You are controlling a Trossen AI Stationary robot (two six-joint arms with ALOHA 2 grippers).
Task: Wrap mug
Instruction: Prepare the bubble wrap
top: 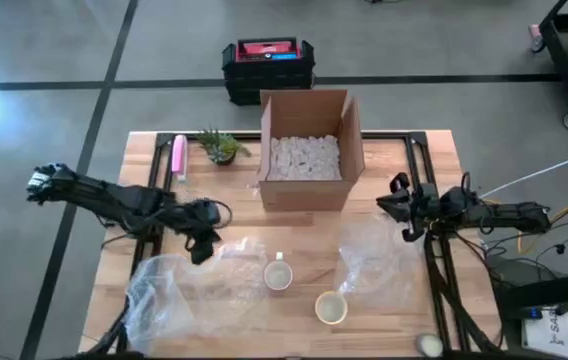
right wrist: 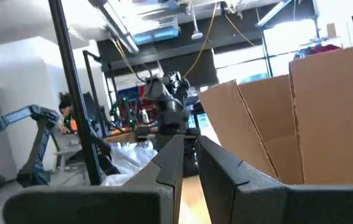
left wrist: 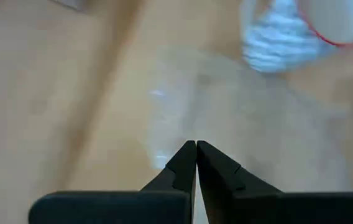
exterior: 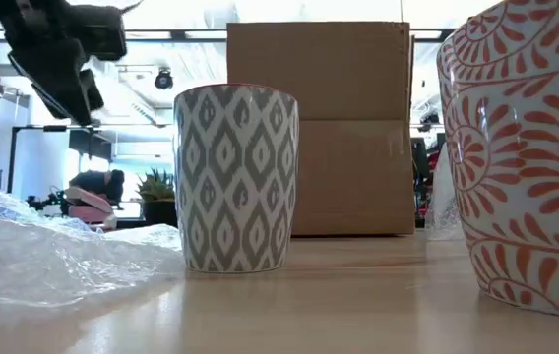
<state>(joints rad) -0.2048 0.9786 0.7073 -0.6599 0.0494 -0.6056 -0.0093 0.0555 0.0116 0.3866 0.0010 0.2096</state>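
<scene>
Seemingly the wrap has yet to begin. At lower centre of the high view, the grey-patterned mug [top: 278, 274] stands on the surface [top: 294, 235] at the edge of a bubble-wrap sheet [top: 189, 290]. Left tool [top: 202, 250] hovers over that sheet, fingers closed on nothing. Right tool [top: 402, 208] waits mid-right, closed, empty. Next, the left must open and pinch the sheet.

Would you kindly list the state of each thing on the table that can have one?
Cardboard box: open, holds white filler.
Grey-patterned mug: upright, unwrapped.
Orange-patterned mug: upright, unwrapped.
Left plastic sheet: crumpled, lying loose.
Right plastic sheet: crumpled, lying loose.
Left gripper: shut, empty.
Right gripper: shut, empty.
</scene>
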